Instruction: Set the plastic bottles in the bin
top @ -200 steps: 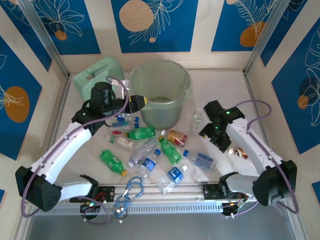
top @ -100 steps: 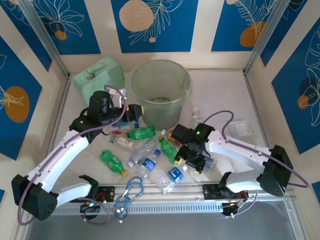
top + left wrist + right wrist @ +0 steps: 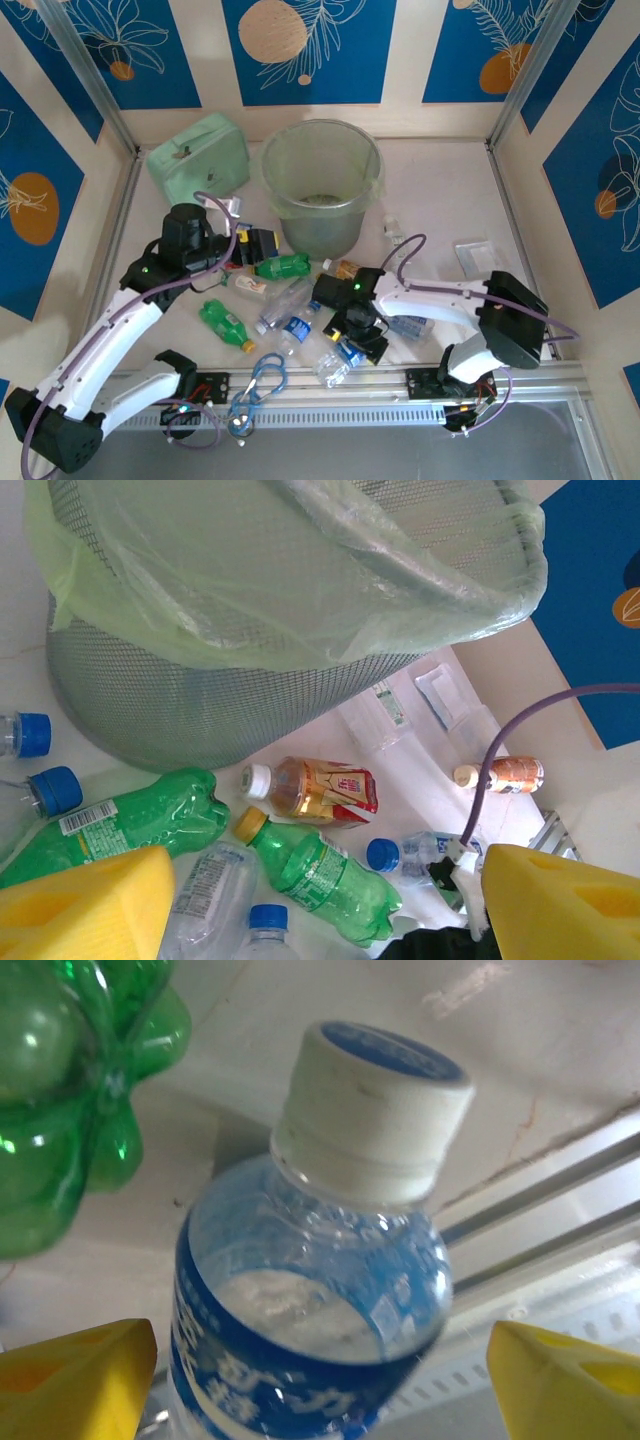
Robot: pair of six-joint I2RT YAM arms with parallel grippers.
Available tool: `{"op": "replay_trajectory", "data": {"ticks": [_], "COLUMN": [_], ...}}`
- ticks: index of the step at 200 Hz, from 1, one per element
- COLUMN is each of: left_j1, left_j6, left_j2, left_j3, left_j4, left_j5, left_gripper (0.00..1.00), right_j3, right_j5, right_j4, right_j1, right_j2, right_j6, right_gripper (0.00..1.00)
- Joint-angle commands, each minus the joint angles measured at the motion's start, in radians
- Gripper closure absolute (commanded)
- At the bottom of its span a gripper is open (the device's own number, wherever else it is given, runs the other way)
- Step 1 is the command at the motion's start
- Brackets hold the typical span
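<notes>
A clear bottle [image 3: 310, 1290] with a blue label and a white, blue-topped cap lies at the near middle of the counter [image 3: 440, 215]. It is part of the loose scatter of plastic bottles [image 3: 283, 267] spread between the 2 arms, on the near side of the bin [image 3: 322, 232].

The step in hand is judged to be the pick of this 1 bottle. The jaws of the right gripper [image 3: 320, 1385] are held wide on either side of its shoulder. A gap is visible at each yellow pad, so nothing is gripped.

For the next move, the jaws would need to be lowered around the body and closed gently. The thin wall is likely to dent, and the round body could roll or slip out. A lift and a carry toward the far side, over the rim, would then be called for.

The bin, a mesh wall lined with a pale-green bag, stands upright at the far middle. The jaws of the left gripper [image 3: 320, 905] are seen wide and empty just left of the bin's base, above green bottles. Most of the task is judged undone.
</notes>
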Motion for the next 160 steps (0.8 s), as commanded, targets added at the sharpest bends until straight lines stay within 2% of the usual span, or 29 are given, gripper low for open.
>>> {"op": "replay_trajectory", "data": {"ticks": [1,37,90,160], "left_j1": [-0.004,-0.003,-0.004,-0.004], "left_j6": [0.024,0.016,0.029,0.033], "left_j2": [-0.037,-0.077,-0.099,-0.104], "left_j3": [0.001,-0.01,-0.007,-0.045], "left_j4": [-0.023,-0.042,-0.084,-0.032], "left_j5": [-0.013,-0.015,-0.033,-0.062], "left_gripper": [0.19,0.19,0.19,0.17], "right_j3": [0.043,0.102,0.133,0.143], "right_j5": [0.041,0.06,0.017,0.014], "right_j4": [-0.006,-0.027,-0.019,-0.004], "right_j1": [0.011,-0.005,-0.047,-0.075], "right_j2": [0.041,0.117,0.2,0.205], "right_j6": [0.046,0.034,-0.001,-0.075], "right_gripper": [0.14,0.18,0.22,0.36]}}
